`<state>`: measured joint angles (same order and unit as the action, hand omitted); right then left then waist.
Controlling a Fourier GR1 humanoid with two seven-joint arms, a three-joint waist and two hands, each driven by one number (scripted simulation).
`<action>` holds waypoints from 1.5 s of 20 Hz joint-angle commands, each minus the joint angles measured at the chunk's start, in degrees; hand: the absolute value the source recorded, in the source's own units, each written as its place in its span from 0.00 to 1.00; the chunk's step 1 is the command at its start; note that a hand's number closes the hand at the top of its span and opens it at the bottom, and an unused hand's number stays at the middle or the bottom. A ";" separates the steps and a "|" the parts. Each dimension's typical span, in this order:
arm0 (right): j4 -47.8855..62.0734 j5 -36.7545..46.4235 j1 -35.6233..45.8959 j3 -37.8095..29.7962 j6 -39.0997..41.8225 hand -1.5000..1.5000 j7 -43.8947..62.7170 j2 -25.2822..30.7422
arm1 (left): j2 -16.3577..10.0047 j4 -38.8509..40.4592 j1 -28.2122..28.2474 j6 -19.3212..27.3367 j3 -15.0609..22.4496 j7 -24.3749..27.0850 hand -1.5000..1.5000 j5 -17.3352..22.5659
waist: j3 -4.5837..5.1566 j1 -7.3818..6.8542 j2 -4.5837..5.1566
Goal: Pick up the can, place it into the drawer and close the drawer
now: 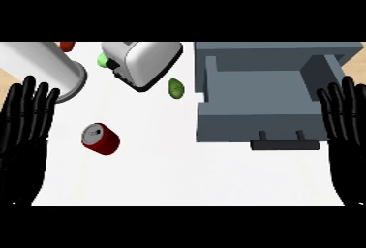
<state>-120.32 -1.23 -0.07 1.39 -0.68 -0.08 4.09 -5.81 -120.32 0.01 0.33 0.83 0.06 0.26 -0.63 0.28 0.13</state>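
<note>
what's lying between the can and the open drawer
Nothing: in the head view the counter stretch between the red can and the open grey drawer is bare. A small green item lies farther back, off that line.

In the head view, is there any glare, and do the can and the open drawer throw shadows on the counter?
Head view: the white counter is evenly bright, nearly washed out; the can throws no clear shadow on it; the toaster carries a pale sheen; the drawer is flat grey inside, with no distinct shadow.

red can [100, 138] on counter, grey drawer [257, 104] open
</note>
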 commanded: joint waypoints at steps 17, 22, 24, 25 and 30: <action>0.54 1.35 -5.44 -3.59 -3.88 0.00 12.07 -0.25 | 5.80 -8.25 13.22 41.31 8.93 -29.19 0.00 -26.54 | 0.59 -0.34 -0.21; 1.73 -3.69 -3.57 -9.70 -1.38 0.00 12.44 2.53 | 5.80 -2.83 3.14 40.73 7.53 -35.74 0.00 -32.38 | 0.59 -0.07 -0.13; -4.00 -0.95 -11.29 -5.90 -0.77 0.00 10.27 0.18 | 5.34 -1.65 4.22 38.93 2.26 -30.21 0.00 -24.96 | 0.63 -0.06 -0.19; 3.66 -3.23 -4.65 -9.17 0.01 0.00 9.42 1.91 | 5.62 -0.26 3.93 38.10 3.02 -31.01 0.00 -24.98 | 0.62 -0.25 -0.13; 2.25 -1.74 -10.56 -7.41 1.33 0.00 4.81 -0.08 | 5.81 11.60 0.50 45.07 5.15 -26.52 0.00 -22.36 | 0.64 0.15 -0.09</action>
<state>-118.85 -3.31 -8.04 -6.51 -0.63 7.82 4.77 -0.07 -116.94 3.57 41.87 5.77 -28.90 -24.70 0.00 0.19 -0.02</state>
